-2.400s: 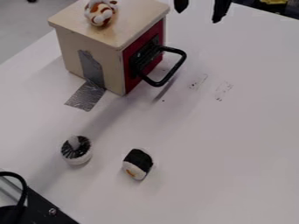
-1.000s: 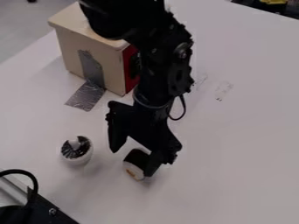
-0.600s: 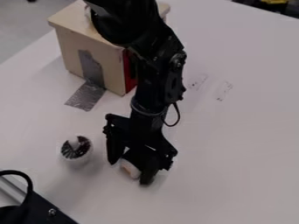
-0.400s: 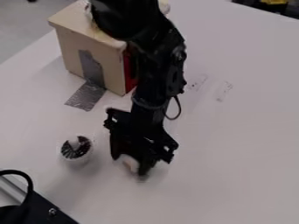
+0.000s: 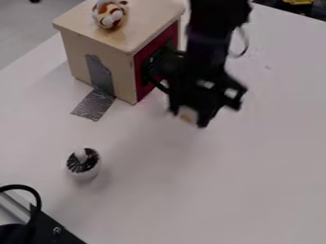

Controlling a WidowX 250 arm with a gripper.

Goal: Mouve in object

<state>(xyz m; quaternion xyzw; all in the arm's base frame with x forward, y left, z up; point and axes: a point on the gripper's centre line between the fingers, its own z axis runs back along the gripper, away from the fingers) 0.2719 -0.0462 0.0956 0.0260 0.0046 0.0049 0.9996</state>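
My gripper (image 5: 188,117) hangs in front of the red door side of the wooden box, right of the box's lower front corner. It is shut on the sushi piece (image 5: 187,115), whose pale end with an orange spot peeks out between the fingers; the rest of the piece is hidden by them. The wooden box (image 5: 121,71) has a red front (image 5: 145,88), and its black handle is mostly hidden behind the gripper.
A round black-and-white piece (image 5: 83,161) stands on the white table (image 5: 210,190). An orange-and-white toy (image 5: 109,14) lies on the box top. Silver tape (image 5: 94,104) holds the box's left side. Black hardware (image 5: 47,228) occupies the lower left corner.
The gripper came down from the top edge around the sushi piece, closed on it, then carried it up and to the right, near the box's red front.
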